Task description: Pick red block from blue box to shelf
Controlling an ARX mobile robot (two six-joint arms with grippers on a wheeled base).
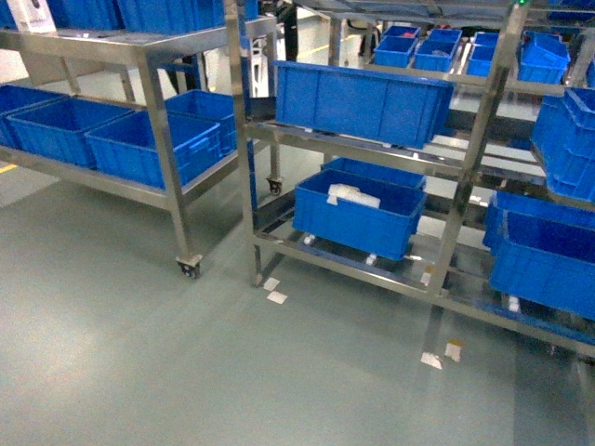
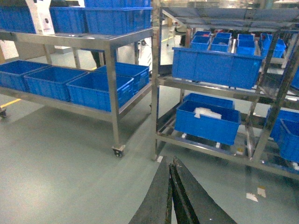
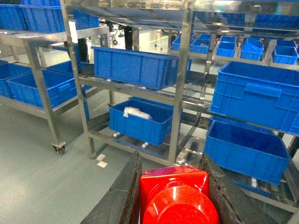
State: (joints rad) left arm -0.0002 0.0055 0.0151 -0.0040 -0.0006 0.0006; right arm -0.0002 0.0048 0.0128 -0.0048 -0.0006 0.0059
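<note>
on my right wrist feed the right pincer (image 3: pixel 175 196) has the red block (image 3: pixel 175 193) clamped between its two dark fingers (image 3: pixel 119 196), one pressed to each side face. the block is close to a cube, so i can't name a long axis; its round stud faces the camera, toward the bottom of the frame, and the flat square face above it points out toward the shelf (image 3: pixel 180 88). beyond the block stand the steel posts and tiers, carrying blue crates (image 3: pixel 135 65) (one on the lower tier has something white lying in it).

on the left wrist feed the left pincer (image 2: pixel 172 186) is closed, fingers meeting in a thin seam with nothing between them, pointing at the grey floor (image 2: pixel 60 154) in front of the shelf (image 2: pixel 156 84).

the head view shows the shelf (image 1: pixel 244 139), a wheeled steel rack (image 1: pixel 158 121) to its left and more crates, but neither pincer. blue boxes show in every view.
</note>
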